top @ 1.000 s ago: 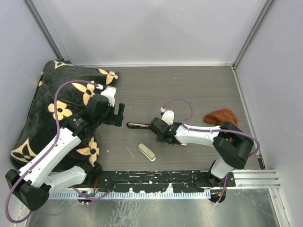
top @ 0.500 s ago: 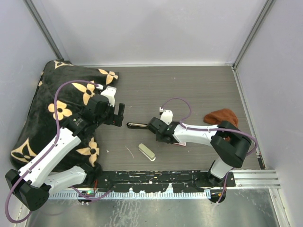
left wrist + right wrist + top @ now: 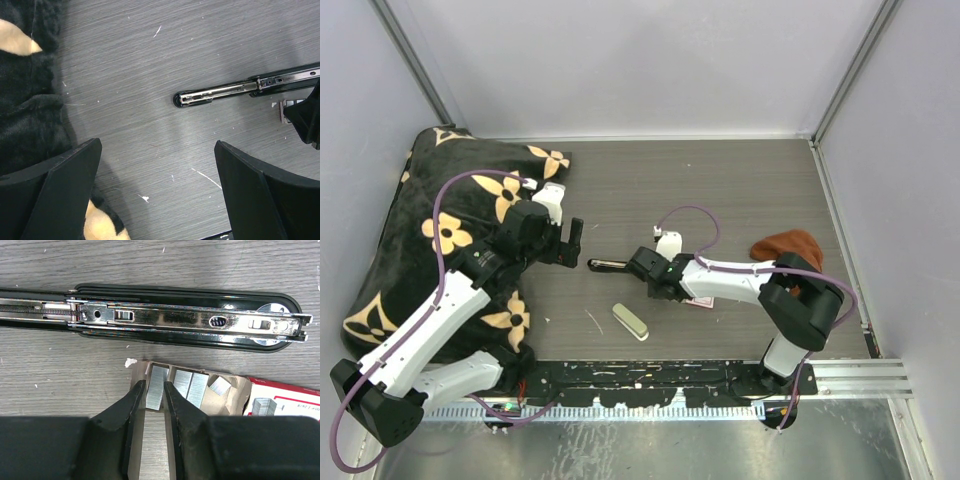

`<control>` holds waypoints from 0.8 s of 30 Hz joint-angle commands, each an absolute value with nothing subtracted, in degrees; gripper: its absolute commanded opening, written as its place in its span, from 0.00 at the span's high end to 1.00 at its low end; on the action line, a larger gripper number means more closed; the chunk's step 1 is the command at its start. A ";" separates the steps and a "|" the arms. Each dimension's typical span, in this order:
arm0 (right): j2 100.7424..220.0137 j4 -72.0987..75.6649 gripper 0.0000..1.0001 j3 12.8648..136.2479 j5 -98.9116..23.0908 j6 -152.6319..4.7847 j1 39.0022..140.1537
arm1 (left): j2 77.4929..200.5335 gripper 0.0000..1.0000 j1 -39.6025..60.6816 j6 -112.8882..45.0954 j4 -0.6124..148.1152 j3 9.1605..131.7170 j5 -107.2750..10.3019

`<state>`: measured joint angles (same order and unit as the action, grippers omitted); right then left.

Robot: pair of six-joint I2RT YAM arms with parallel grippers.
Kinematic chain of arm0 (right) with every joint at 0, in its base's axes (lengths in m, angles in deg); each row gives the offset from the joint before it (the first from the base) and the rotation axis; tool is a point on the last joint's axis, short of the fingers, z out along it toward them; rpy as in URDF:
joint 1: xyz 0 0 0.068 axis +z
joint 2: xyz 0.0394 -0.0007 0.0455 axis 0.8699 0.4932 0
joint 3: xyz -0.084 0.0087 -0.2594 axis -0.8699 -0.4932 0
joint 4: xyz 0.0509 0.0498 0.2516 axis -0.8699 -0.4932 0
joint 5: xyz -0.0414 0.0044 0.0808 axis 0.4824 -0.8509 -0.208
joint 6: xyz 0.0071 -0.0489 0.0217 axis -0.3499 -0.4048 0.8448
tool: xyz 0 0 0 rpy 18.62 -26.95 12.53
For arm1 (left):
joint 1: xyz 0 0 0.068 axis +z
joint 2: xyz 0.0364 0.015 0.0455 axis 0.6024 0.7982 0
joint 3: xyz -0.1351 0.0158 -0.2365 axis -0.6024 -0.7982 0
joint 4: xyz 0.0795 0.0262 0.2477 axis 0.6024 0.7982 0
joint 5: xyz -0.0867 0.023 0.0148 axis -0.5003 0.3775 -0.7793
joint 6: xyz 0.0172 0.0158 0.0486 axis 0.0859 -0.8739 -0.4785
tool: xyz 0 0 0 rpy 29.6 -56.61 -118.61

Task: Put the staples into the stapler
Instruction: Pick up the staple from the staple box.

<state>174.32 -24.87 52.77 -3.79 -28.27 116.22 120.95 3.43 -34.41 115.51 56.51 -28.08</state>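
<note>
The black stapler (image 3: 185, 320) lies opened flat on the table, its chrome magazine channel facing up. It also shows in the top view (image 3: 610, 265) and the left wrist view (image 3: 235, 90). Just below it a red-and-white staple box (image 3: 280, 400) has its brown tray (image 3: 235, 397) pulled out, with several silvery staple strips inside. My right gripper (image 3: 155, 390) is partly open around the leftmost strip of staples (image 3: 157, 377), still in the tray. My left gripper (image 3: 157, 165) is open and empty, hovering over the table left of the stapler's tip.
A cream-green oblong (image 3: 630, 321) lies near the front edge. A brown cloth (image 3: 788, 246) sits at the right. A black cushion with tan flowers (image 3: 430, 230) fills the left side, under the left arm.
My right arm has shifted slightly left, but its fingertips have stayed in place. The left arm has not moved.
</note>
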 commanded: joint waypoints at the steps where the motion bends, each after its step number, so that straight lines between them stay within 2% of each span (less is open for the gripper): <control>1: 176.28 -27.70 0.73 53.49 -4.31 -27.22 116.41 | 119.46 0.02 3.56 -34.75 112.94 56.54 -28.79; 7: 174.42 -29.70 0.77 52.36 -2.97 -28.07 116.39 | 119.41 0.02 3.60 -34.82 112.95 56.45 -28.82; 14: 170.22 -29.33 0.78 50.48 -2.42 -31.40 116.36 | 119.32 0.02 3.55 -34.89 112.86 56.43 -29.17; 24: 172.95 -27.08 0.79 51.43 -4.76 -31.56 116.35 | 119.16 0.02 3.59 -34.86 112.86 56.26 -29.46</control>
